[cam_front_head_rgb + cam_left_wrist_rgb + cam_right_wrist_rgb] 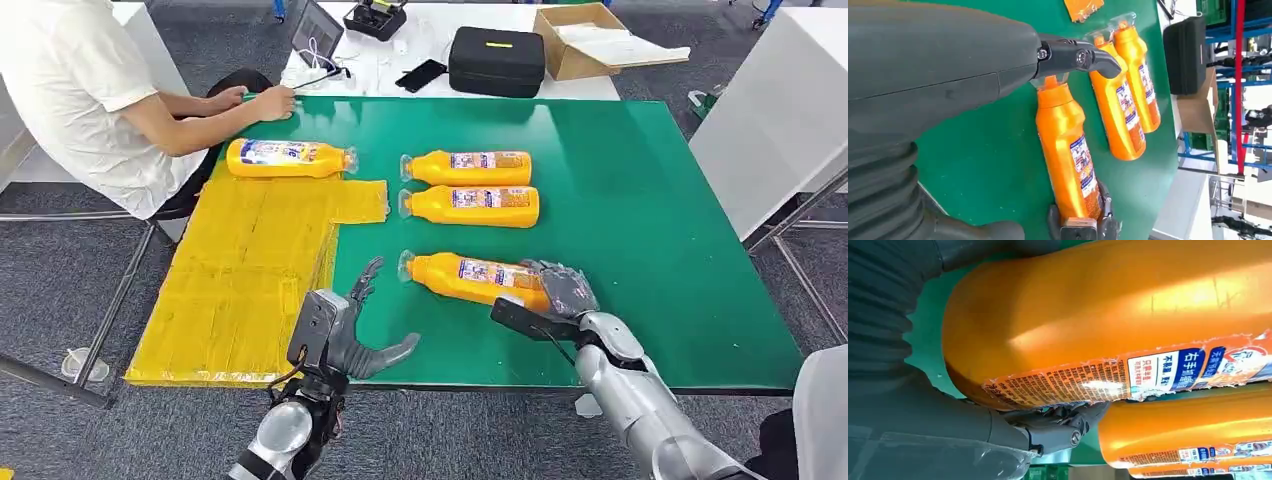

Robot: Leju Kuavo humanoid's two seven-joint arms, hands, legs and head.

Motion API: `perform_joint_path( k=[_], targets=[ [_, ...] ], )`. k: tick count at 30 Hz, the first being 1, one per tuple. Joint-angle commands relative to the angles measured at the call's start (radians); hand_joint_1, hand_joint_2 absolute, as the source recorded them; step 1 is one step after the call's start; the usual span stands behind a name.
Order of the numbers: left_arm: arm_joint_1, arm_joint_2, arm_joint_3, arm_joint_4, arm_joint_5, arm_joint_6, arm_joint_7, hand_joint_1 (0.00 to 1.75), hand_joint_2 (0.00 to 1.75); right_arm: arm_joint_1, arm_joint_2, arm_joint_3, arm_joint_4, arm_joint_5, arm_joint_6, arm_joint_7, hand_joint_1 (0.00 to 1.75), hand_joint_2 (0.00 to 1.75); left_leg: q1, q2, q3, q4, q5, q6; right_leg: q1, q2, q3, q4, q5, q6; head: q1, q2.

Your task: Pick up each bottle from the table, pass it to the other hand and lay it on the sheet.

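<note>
Left robot hand waits with its fingers spread and nothing in them, hovering at the table's near edge, just right of the yellow sheet and just short of the cap end of the nearest bottle. Beyond this robot hand, at the sheet's far edge, one bottle lies on its side, apparently already delivered, and a person sits past that corner with hands resting on the table. Further right and farther off, two more bottles lie side by side on the green surface, untouched. To the right, the right robot hand has its fingers wrapped around the base end of the nearest bottle, which seems to rest on the table rather than hang clear of it; its wrist view shows the orange body pressed close against the palm. By this showing, roughly one bottle is done, one is being grasped ahead of the hand-over, and two remain.
</note>
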State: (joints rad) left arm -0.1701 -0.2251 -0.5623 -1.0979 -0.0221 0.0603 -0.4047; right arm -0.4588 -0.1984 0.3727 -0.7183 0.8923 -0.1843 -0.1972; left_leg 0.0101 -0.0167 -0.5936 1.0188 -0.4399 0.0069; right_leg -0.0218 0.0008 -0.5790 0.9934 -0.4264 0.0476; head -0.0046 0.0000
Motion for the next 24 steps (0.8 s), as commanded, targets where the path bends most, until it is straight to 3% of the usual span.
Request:
perform_joint_path(
  k=[1, 11, 20, 24],
  targets=[
    [-0.037, 0.006, -0.011, 0.054, 0.016, 0.007, -0.019, 0.00, 1.75, 0.027, 0.012, 0.031, 0.104, -0.015, 0.022, 0.002, 1.75, 1.75, 0.002, -0.001, 0.001, -0.001, 0.001, 0.000, 0.002, -0.002, 0.002, -0.003, 0.001, -0.003, 0.000, 0.000],
    [0.018, -0.027, 0.077, -0.019, 0.260, -0.036, -0.130, 0.00, 1.75, 0.058, 0.065, -0.111, 0.062, -0.264, 0.059, -0.143, 1.75, 1.75, 0.002, 0.002, 0.002, -0.001, 0.000, 0.000, 0.002, 0.000, 0.003, -0.002, 0.001, -0.002, 0.000, 0.000],
    [0.052, -0.015, 0.097, -0.066, 0.380, -0.036, -0.167, 0.00, 1.75, 0.097, 0.082, -0.174, 0.021, -0.370, 0.059, -0.181, 1.75, 1.75, 0.002, 0.002, 0.000, -0.001, 0.001, 0.000, 0.003, 0.000, 0.001, -0.002, 0.001, -0.003, 0.000, 0.000],
    [0.075, 0.008, 0.095, -0.022, 0.520, -0.171, -0.122, 0.00, 1.75, 0.100, 0.105, -0.212, 0.002, -0.434, 0.052, -0.218, 1.75, 1.75, 0.001, 0.002, 0.001, -0.001, 0.000, 0.000, 0.002, 0.001, 0.002, -0.001, 0.001, -0.002, 0.000, 0.000]
  ],
)
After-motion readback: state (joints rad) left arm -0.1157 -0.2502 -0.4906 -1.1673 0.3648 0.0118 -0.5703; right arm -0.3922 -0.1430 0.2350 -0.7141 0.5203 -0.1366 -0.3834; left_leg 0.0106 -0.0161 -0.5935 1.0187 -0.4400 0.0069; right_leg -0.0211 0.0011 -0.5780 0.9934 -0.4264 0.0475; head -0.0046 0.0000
